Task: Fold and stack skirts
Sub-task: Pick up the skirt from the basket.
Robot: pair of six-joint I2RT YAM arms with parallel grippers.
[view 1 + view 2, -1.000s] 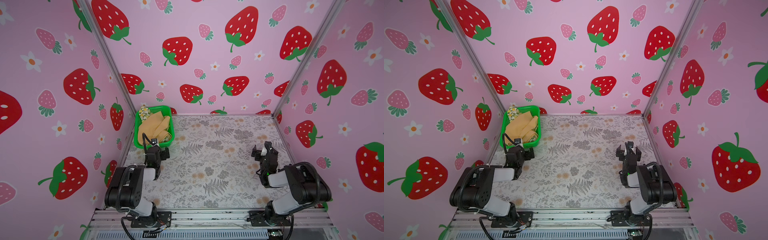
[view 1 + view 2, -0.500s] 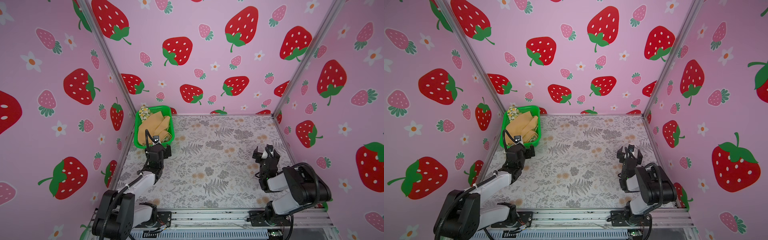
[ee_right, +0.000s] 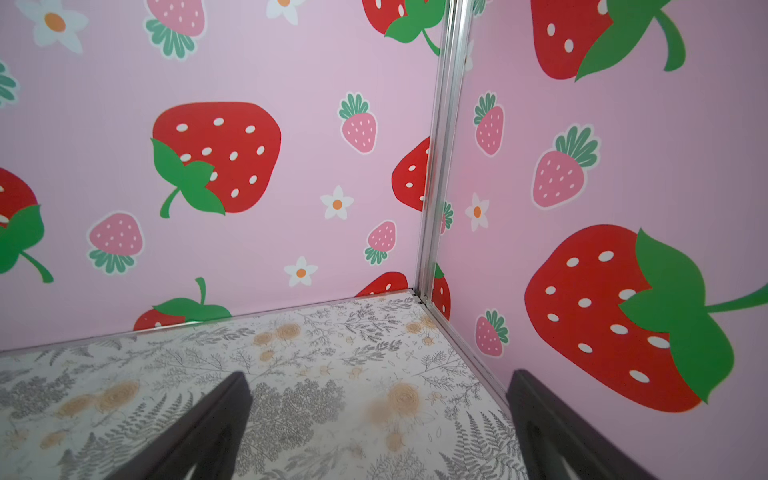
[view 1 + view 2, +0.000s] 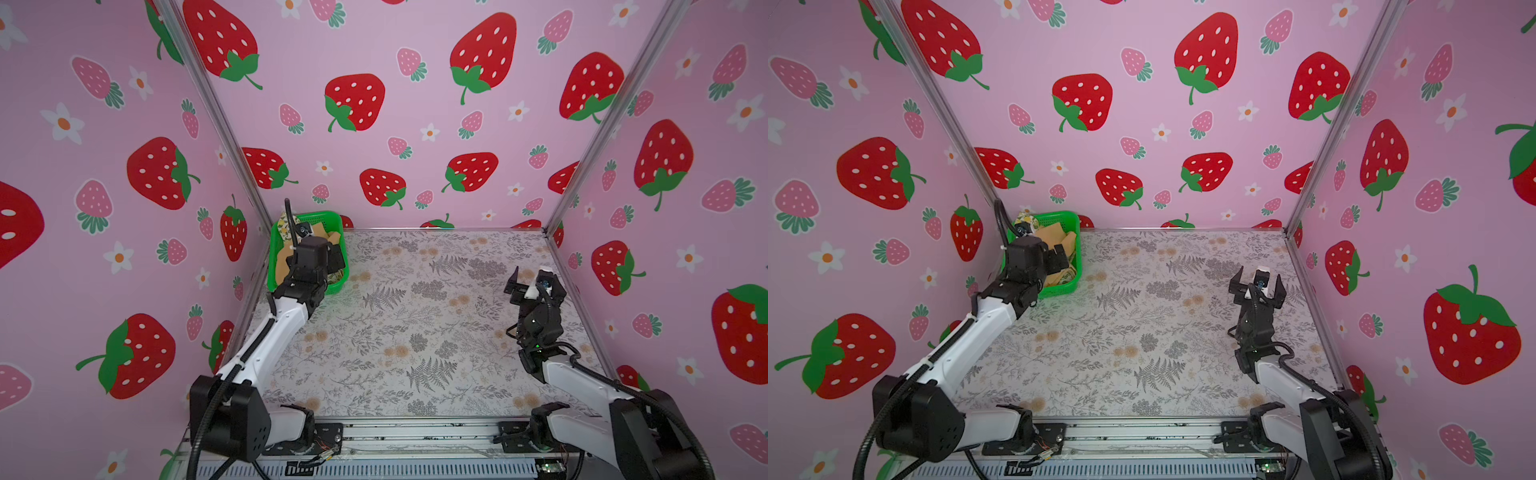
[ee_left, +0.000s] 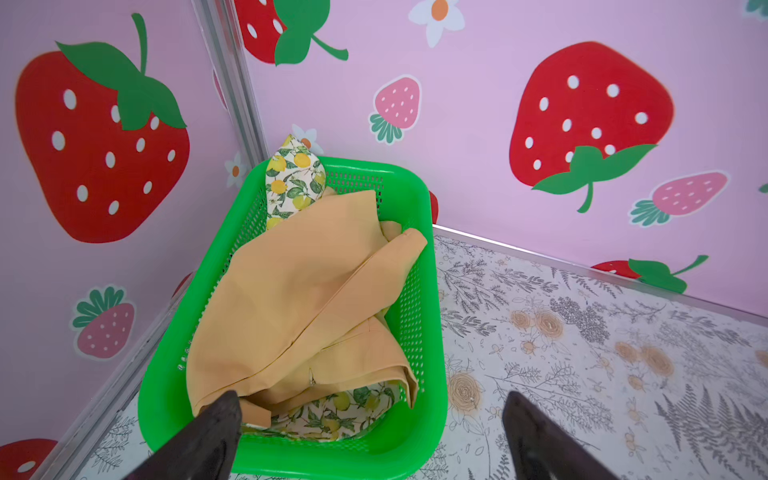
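Both skirts lie crumpled in the green basket (image 5: 432,332) in the table's back left corner. The mustard-yellow skirt (image 5: 299,291) is on top. The lemon-print skirt (image 5: 293,183) pokes out at the far end and shows again under the mustard one at the near end. In both top views my left arm hides much of the cloth; mustard cloth (image 4: 283,259) (image 4: 1054,230) still shows. My left gripper (image 5: 372,399) (image 4: 336,253) (image 4: 1061,257) hangs open over the basket's near end, holding nothing. My right gripper (image 3: 379,376) (image 4: 536,282) (image 4: 1259,282) stands open and empty above the table's right side.
The basket (image 4: 322,216) sits tight against the left and back walls. Strawberry-print walls close in the left, back and right sides. The right gripper is close to the right wall (image 3: 582,291). The floral tabletop (image 4: 415,324) lies between the two arms.
My left arm has stretched out from its folded pose, lifting the open gripper nearly straight up. The right arm has unfolded a little and its gripper has lifted well up.
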